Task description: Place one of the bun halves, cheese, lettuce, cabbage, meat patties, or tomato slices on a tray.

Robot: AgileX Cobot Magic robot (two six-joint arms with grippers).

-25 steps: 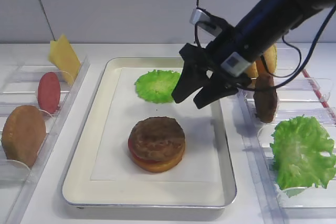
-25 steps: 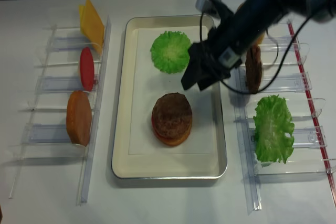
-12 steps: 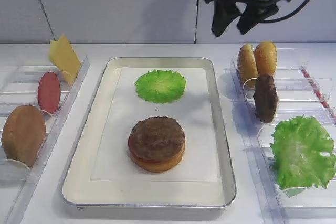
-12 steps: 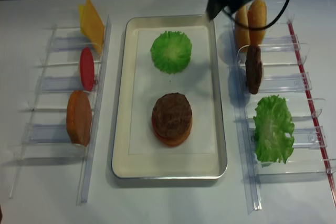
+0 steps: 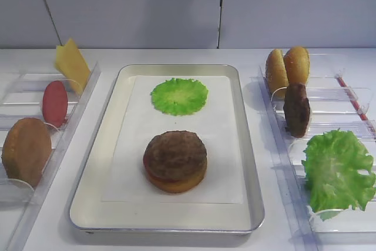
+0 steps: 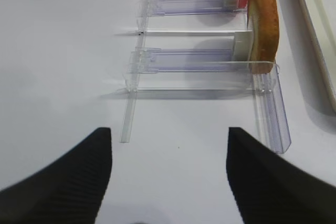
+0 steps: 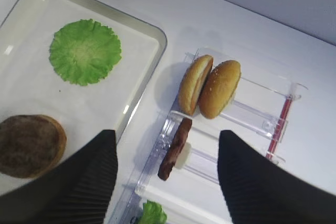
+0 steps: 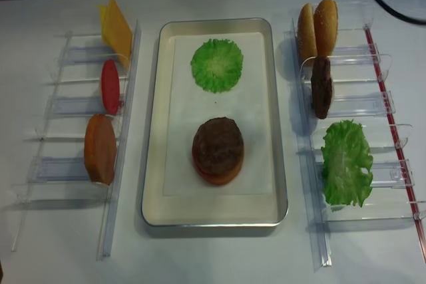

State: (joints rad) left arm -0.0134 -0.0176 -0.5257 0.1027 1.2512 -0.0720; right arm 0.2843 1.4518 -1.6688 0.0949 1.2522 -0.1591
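Clear of the tray [image 7: 157,38], right fingers [image 7: 94,177] spread wide, holding nothing.

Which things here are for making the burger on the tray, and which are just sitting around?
For the job:
tray
stacked patty
green leaf on tray
bun halves
spare patty
lettuce
cheese
tomato slice

Just sitting around:
clear racks
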